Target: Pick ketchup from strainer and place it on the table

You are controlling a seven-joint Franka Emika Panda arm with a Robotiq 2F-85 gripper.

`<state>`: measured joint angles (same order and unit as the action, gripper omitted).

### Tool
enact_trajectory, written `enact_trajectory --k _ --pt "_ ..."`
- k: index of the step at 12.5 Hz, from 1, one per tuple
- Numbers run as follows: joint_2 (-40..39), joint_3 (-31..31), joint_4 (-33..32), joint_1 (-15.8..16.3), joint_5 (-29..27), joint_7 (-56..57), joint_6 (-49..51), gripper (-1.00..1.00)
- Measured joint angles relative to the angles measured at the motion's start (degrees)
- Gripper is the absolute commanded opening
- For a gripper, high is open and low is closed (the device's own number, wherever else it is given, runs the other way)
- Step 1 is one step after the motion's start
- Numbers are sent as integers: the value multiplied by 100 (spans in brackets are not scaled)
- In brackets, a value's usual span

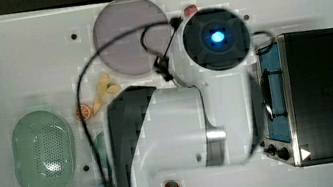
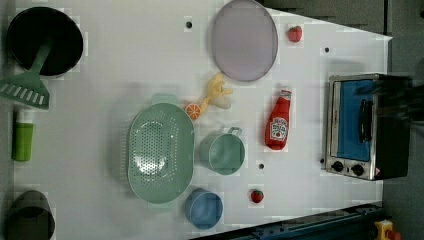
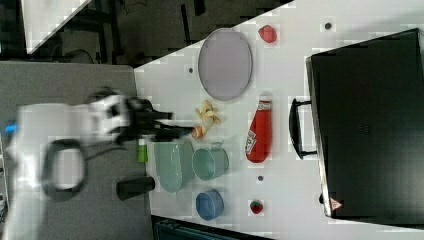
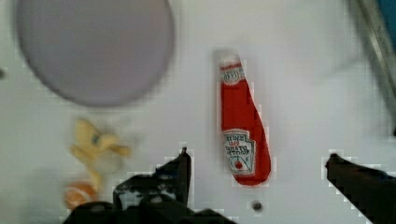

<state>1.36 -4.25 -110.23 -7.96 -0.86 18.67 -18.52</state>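
The ketchup [image 2: 278, 122], a red squeeze bottle with a white cap and a white-and-red label, lies flat on the white table [image 2: 125, 50] between the green cup and the toaster oven. It lies apart from the pale green strainer [image 2: 160, 152], which has nothing in it. In the wrist view my gripper [image 4: 257, 156] is open and above the ketchup [image 4: 243, 135]. Its dark fingers [image 4: 180, 170] stand wide on either side of the bottle's base and touch nothing. My blurred arm [image 3: 60, 145] reaches in from the right view's left.
A grey plate [image 2: 244, 40] lies beyond the ketchup's cap. A green cup [image 2: 224, 152] and a blue cup [image 2: 204, 209] stand beside the strainer. A toaster oven [image 2: 367, 127] is close by. Two strawberries [image 2: 256, 195], an orange slice [image 2: 192, 110] and a black pot [image 2: 45, 32] are around.
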Motion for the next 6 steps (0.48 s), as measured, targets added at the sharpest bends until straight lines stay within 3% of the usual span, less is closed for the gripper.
enact_trajectory --k 3,6 --pt "279 25 890 3 22 -252 666 100" --pt "240 47 1225 -13 4 -527 983 100"
